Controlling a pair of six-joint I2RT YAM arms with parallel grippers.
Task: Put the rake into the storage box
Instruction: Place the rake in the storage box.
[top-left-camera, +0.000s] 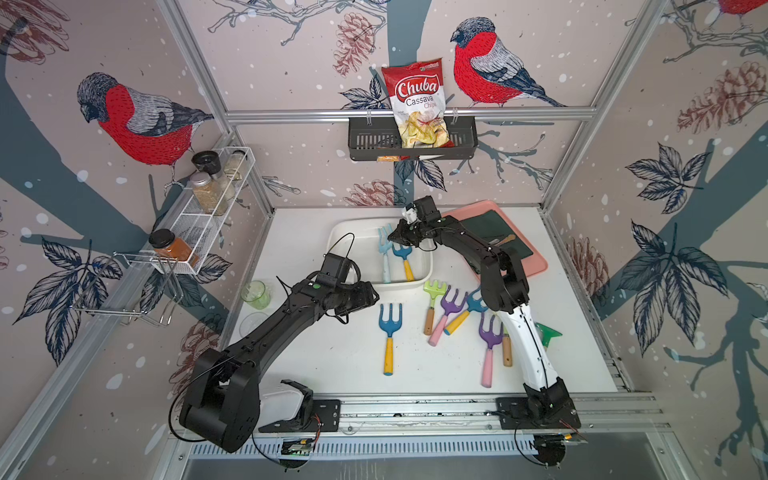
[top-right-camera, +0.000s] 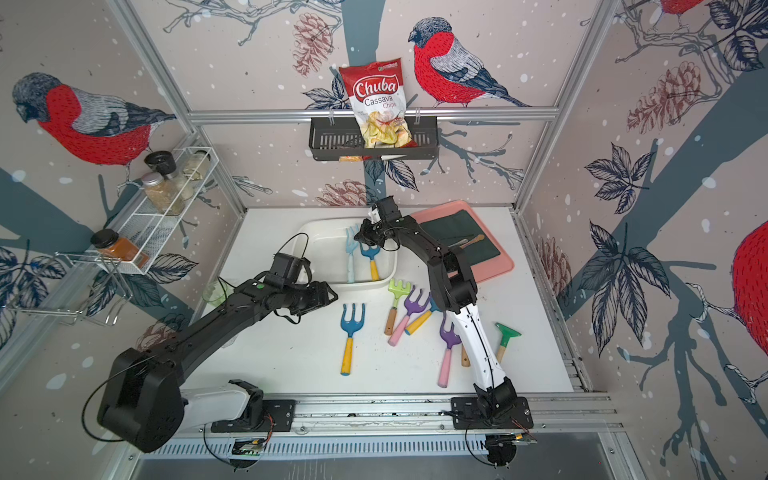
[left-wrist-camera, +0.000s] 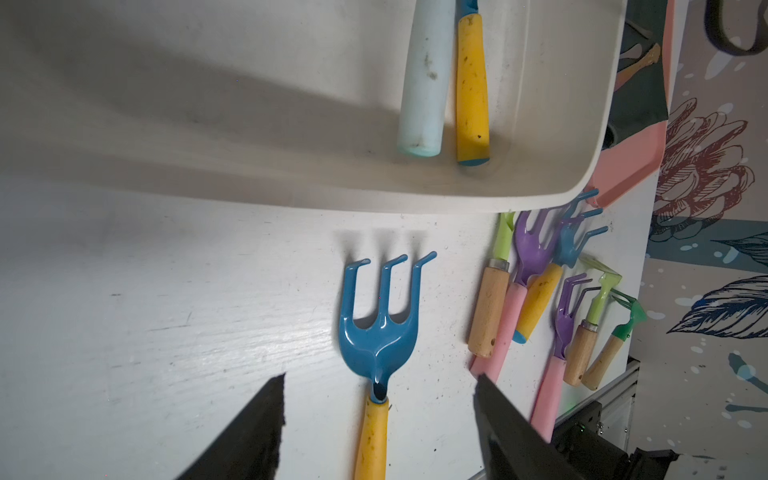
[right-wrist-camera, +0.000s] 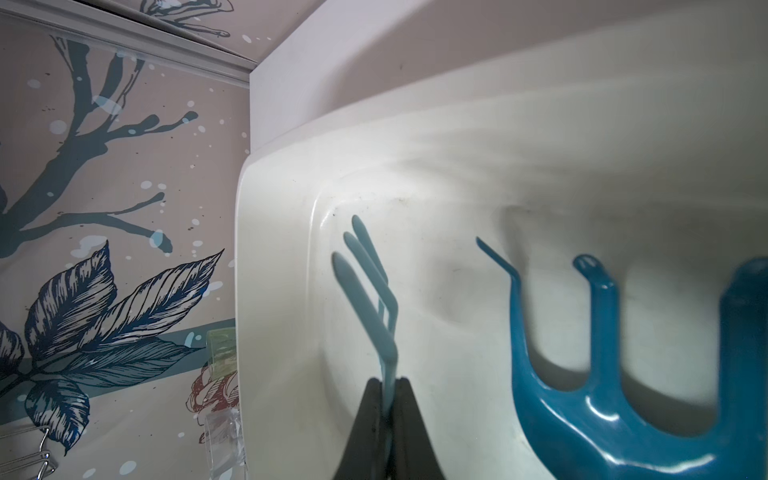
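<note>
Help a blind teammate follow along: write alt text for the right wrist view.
The right gripper is shut on the neck of a pale blue rake, whose prongs point into the white storage box. A darker blue rake lies beside it in the box.

Bare table (top-left-camera: 324, 357) either side of the lone blue rake (top-left-camera: 390, 328); my left gripper (left-wrist-camera: 381, 375) hangs spread over its handle, unobstructed. Rake pile (top-left-camera: 452, 303) crowds its right. Storage box (top-left-camera: 368, 264): left half free, right half blocked by the pale blue rake (top-left-camera: 386, 266), a yellow-handled rake (top-left-camera: 408, 270) beside it, and my right gripper (top-left-camera: 395, 237) clamped on the pale one.
</note>
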